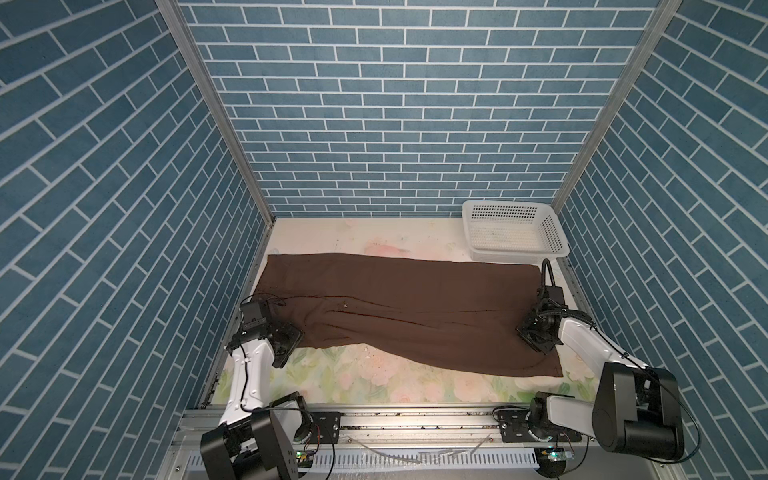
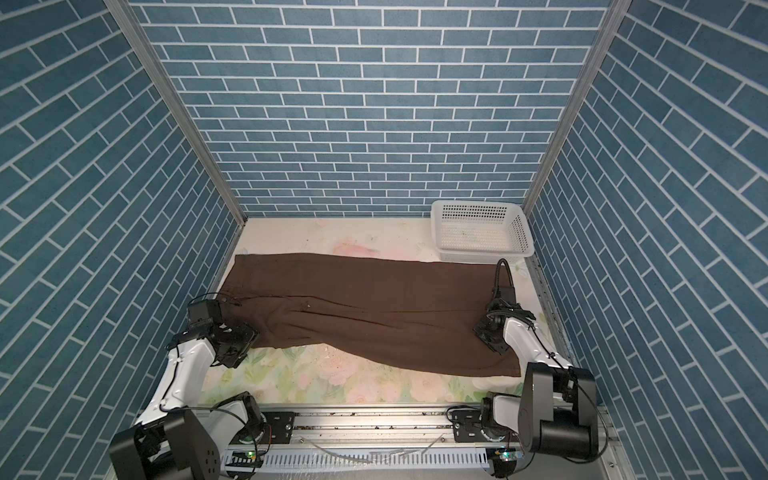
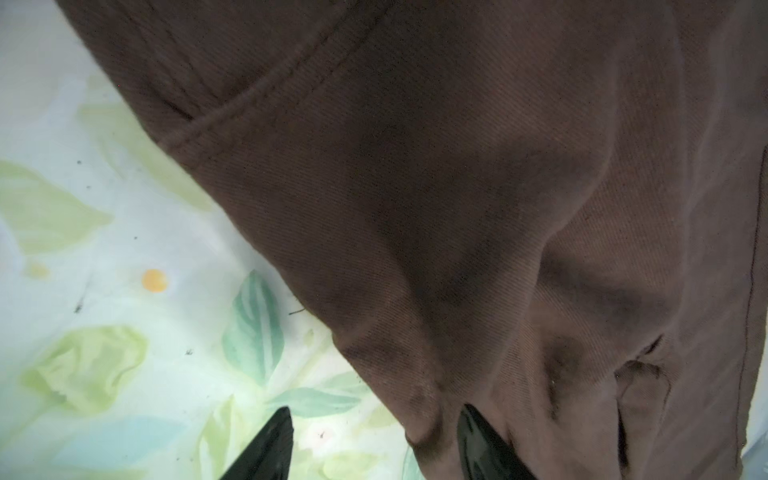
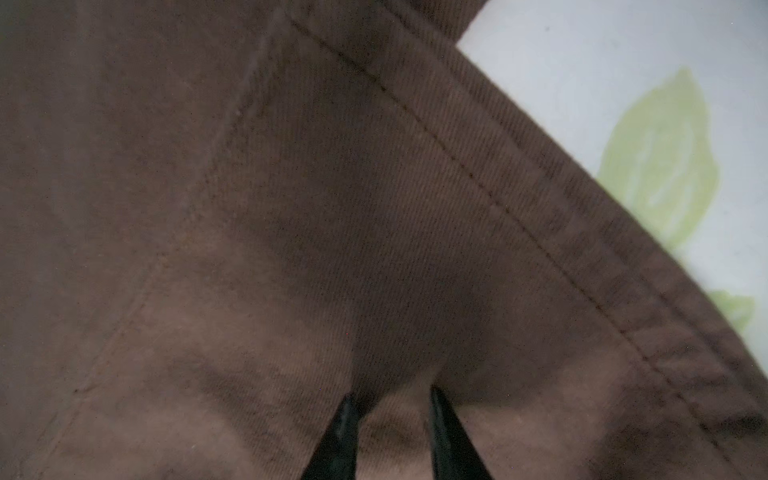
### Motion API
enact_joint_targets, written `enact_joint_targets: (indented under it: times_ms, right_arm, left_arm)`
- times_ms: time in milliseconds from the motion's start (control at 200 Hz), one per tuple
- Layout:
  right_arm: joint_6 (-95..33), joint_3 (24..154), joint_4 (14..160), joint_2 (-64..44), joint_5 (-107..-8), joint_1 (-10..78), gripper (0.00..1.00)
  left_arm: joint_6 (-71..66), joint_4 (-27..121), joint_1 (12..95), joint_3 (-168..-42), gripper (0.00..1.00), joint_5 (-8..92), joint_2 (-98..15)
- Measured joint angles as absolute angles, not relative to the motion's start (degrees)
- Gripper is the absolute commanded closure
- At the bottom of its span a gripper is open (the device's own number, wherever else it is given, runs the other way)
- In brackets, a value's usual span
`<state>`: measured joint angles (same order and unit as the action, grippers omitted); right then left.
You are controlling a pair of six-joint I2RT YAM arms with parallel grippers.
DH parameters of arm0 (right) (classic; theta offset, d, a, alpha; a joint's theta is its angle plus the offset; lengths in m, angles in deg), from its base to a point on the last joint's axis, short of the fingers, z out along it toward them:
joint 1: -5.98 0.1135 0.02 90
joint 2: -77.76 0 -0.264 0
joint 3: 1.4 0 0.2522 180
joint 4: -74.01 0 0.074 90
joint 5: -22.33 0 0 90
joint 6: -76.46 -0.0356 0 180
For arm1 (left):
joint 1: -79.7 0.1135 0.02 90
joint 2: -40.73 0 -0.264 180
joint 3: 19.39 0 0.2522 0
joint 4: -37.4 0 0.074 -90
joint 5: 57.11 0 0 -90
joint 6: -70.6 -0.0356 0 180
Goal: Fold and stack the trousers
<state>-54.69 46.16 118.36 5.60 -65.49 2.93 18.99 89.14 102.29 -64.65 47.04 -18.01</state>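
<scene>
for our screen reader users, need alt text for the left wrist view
Dark brown trousers fill most of the frame, lying on a floral table cover. The left gripper stands open, its fingertips straddling the fabric's edge.

Both top views: you can't see fingertips of left gripper (image 3: 370,449) or right gripper (image 4: 395,432), hidden under wrists (image 1: 540,328) at trousers (image 1: 407,307) 2 ends. Wrist views: trousers cropped by picture edges, finger bases cut off.

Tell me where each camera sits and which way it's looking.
Both top views: over the front of the table, facing down on the trousers and basket; both arms show.
Left wrist: on its arm, facing past the left gripper at the trousers' edge.
Right wrist: on its arm, past the right gripper at a stitched hem.
Shared: both wrist views show trousers over floral table.
</scene>
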Motion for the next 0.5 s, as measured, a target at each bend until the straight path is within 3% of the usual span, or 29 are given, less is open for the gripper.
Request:
enact_joint_targets:
  times_ms: [145, 270, 500]
  right_arm:
    - [-55.28, 45.92, 116.76, 4.46, -65.06, 0.92, 0.68]
    - [-55.94, 43.93, 113.64, 6.12, -62.48, -6.4, 0.69]
    - [-56.15, 41.2, 115.01, 11.22, -62.15, -18.51, 0.69]
  left_arm:
    - [19.19, 87.28, 102.29, -64.65, 0.25, 47.04, -19.89]
    - [19.36, 86.01, 102.29, -64.68, 0.21, 47.04, -20.76]
    - [19.01, 84.64, 102.29, -64.94, 0.26, 47.1, -23.8]
